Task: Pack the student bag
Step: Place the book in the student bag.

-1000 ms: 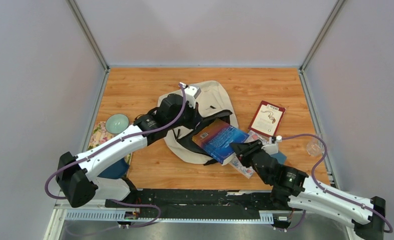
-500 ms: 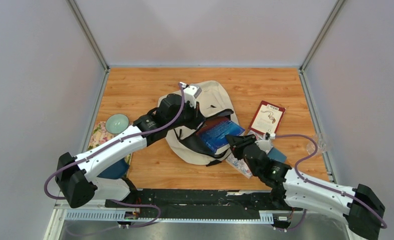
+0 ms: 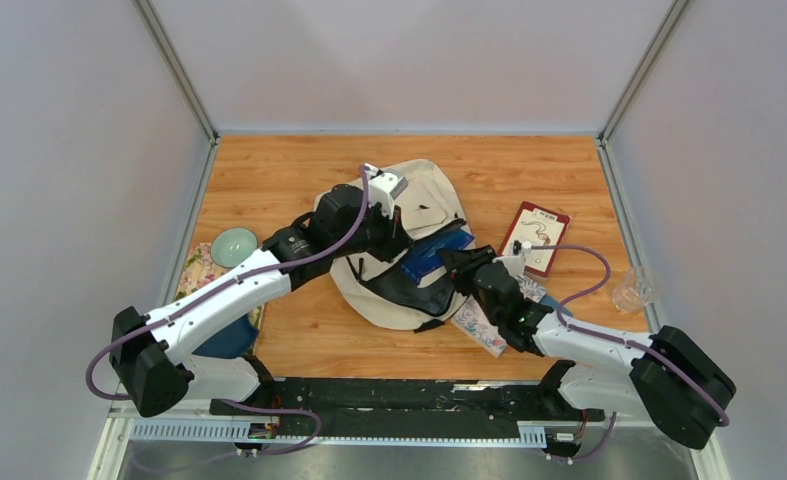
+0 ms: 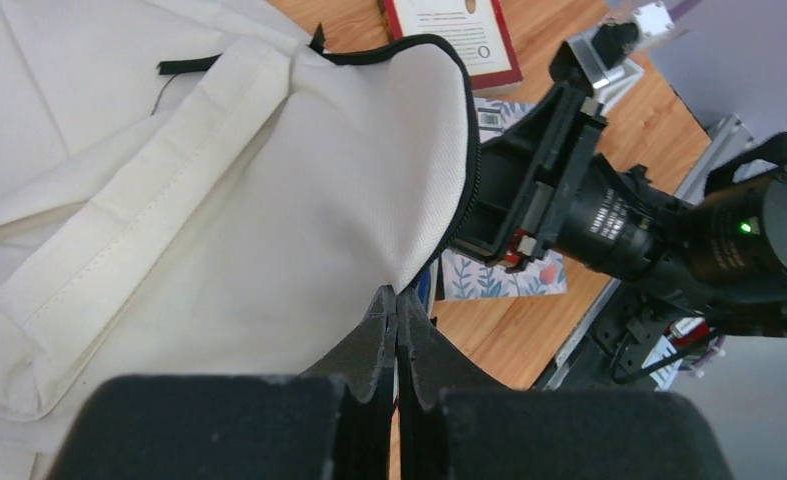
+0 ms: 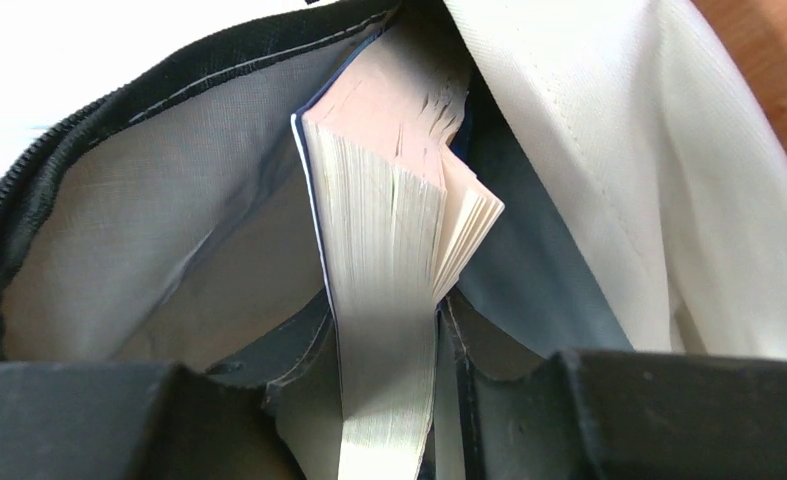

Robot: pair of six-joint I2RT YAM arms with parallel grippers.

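The student bag [image 3: 424,195], cream with black zipper and straps, lies mid-table with its mouth facing right. My left gripper [image 3: 397,232] is shut on the zippered rim of the bag's cream flap [image 4: 369,170] and holds it raised; its fingertips [image 4: 397,297] pinch the fabric edge. A thick blue book [image 3: 431,252] sits mostly inside the mouth. My right gripper [image 3: 457,263] is shut on this book. In the right wrist view the book's page block [image 5: 389,250] stands between my fingers [image 5: 389,340], reaching into the grey lining [image 5: 149,230].
A red book [image 3: 535,234] lies right of the bag. A floral-patterned booklet [image 3: 477,327] lies under my right arm. A clear glass [image 3: 629,293] stands near the right wall. A green bowl [image 3: 234,245] rests on floral cloth [image 3: 199,268] at the left.
My right gripper has moved up and left, pushing the blue book from the bag's edge deeper into the mouth. The left gripper has kept hold of the flap.
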